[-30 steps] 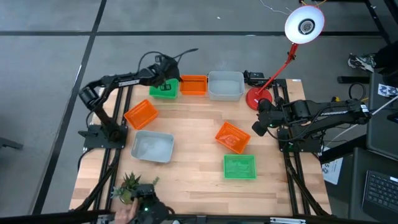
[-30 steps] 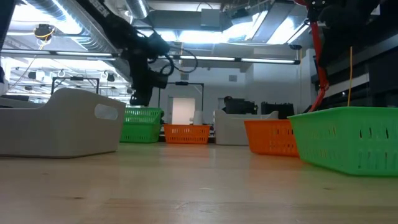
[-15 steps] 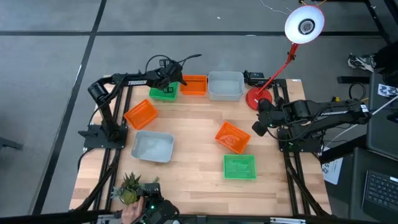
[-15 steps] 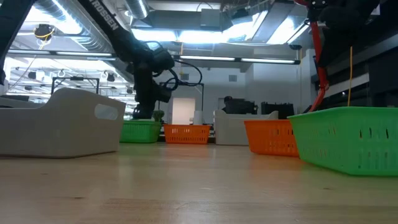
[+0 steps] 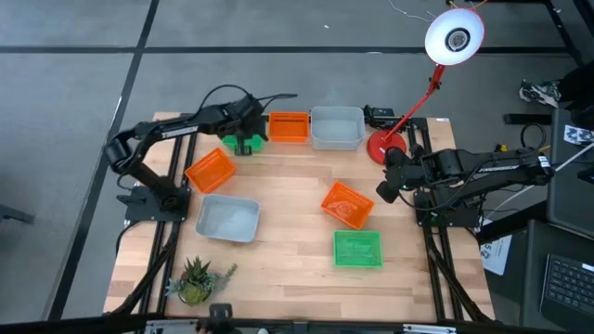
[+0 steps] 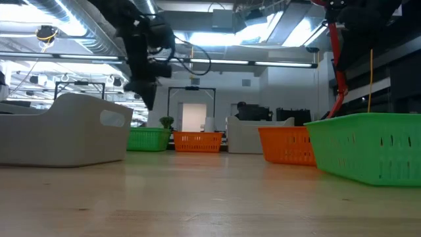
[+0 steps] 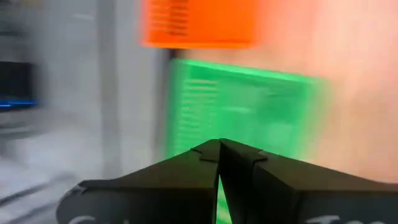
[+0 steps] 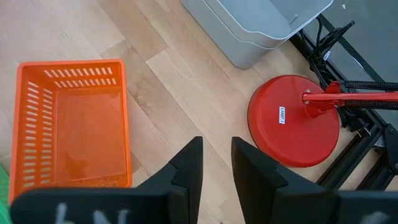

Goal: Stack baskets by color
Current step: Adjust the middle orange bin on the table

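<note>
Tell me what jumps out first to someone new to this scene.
Bright baskets dot the wooden table: an orange basket and a green basket lie toward the right side. The left claw, shut, hangs over the far green basket. A red lamp base stands at the far right corner.

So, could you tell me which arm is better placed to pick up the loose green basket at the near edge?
The right. Its open, empty gripper hangs just beyond the tilted orange basket beside that green basket; the left gripper is shut over the far green stack.
</note>
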Robot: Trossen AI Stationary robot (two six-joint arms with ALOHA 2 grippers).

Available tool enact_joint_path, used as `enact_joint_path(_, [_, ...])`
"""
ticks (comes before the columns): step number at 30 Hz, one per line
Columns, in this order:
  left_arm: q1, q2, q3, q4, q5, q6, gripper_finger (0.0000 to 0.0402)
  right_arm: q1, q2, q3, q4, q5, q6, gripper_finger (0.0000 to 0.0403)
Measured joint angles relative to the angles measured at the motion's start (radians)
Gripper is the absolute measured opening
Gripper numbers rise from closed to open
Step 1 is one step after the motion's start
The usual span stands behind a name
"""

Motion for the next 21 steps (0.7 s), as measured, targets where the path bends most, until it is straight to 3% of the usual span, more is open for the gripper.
enact_joint_path(4, [0.01, -0.012, 0.0, -0.144, 0.224, -0.195, 0.0001, 0.0, 0.0, 0.0, 0.0, 0.0, 0.0, 0.0084])
enact_joint_path(6, [0.016, 0.003, 0.0, -0.205, 0.269, -0.237, 0.0, 0.0, 0.0, 0.0, 0.0, 0.0, 0.0, 0.0084])
enact_joint_path(10, [0.016, 0.061, -0.001, -0.25, 0.278, -0.292, 0.0, 0.0, 0.0, 0.0, 0.001, 0.0, 0.0, 0.0084])
enact_joint_path(21, [0.046, 0.182, -0.001, -0.185, 0.239, -0.239, 0.0, 0.0, 0.0, 0.0, 0.002, 0.0, 0.0, 0.0084])
